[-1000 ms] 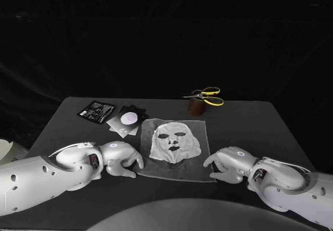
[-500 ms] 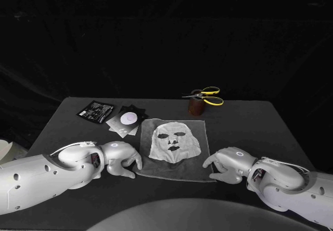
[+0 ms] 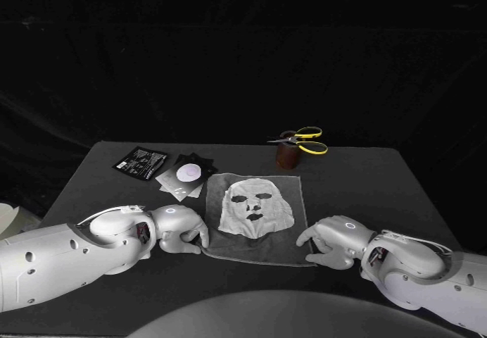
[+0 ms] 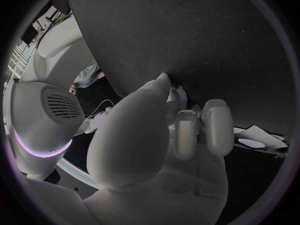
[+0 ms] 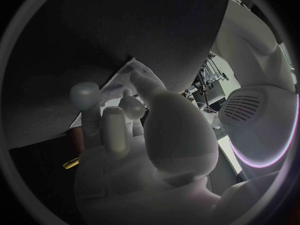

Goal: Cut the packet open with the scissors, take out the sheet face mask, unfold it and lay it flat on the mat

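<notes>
The mask lies flat on the mat between both hands. The left hand, fingers curled, is at the mat's near-left edge. The right hand is at its near-right corner. I cannot tell whether either hand grips. Bare table lies beyond the right hand.

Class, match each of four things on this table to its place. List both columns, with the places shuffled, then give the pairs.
Things:
1. white sheet face mask
2. yellow-handled scissors
3. black printed packet
4. right hand

Places:
A. by the grey mesh mat's near right corner
B. across the top of the brown holder
C. spread flat on that mat
D. far left part of the black table

Pairs: 1-C, 2-B, 3-D, 4-A
</notes>
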